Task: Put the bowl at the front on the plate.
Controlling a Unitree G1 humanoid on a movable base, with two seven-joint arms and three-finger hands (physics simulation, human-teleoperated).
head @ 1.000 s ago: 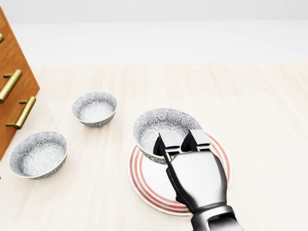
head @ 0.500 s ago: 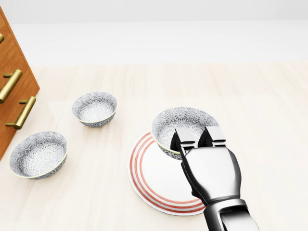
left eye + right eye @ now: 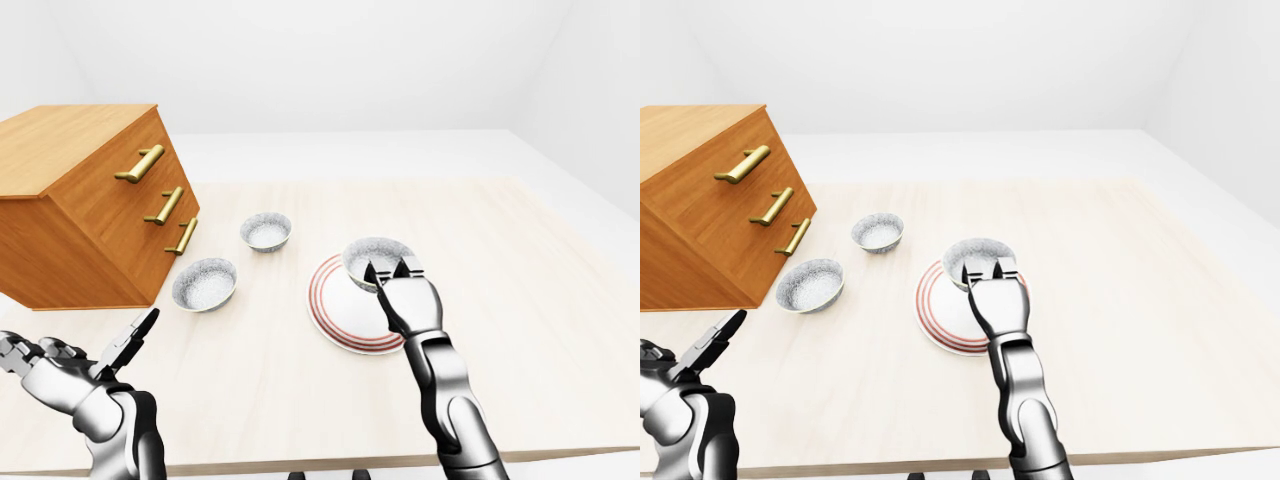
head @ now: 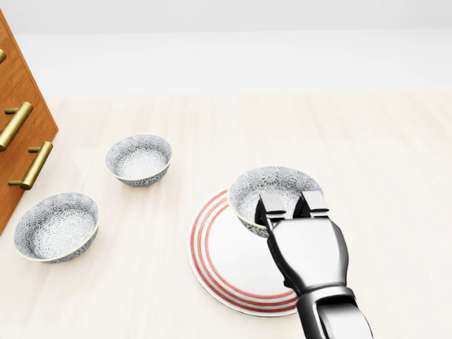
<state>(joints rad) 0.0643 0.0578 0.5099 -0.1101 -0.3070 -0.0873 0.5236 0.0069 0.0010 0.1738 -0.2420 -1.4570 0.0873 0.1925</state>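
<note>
A patterned grey bowl (image 4: pixel 272 185) sits over the upper right part of the white plate with red rings (image 4: pixel 219 265); I cannot tell whether it touches the plate. My right hand (image 4: pixel 291 206) reaches in from the bottom of the head view, its fingers shut on the bowl's near rim. In the left-eye view my left hand (image 3: pixel 130 340) hovers at the lower left, close to one of the bowls, with its fingers spread and nothing in them.
Two more patterned bowls (image 4: pixel 139 159) (image 4: pixel 56 226) stand to the left of the plate on the pale wooden table (image 4: pixel 367 141). A wooden chest of drawers with brass handles (image 3: pixel 90 200) rises at the left.
My right hand has carried the bowl to the right, from the plate's upper left edge to its upper right part. The other bowls and the plate have stayed put.
</note>
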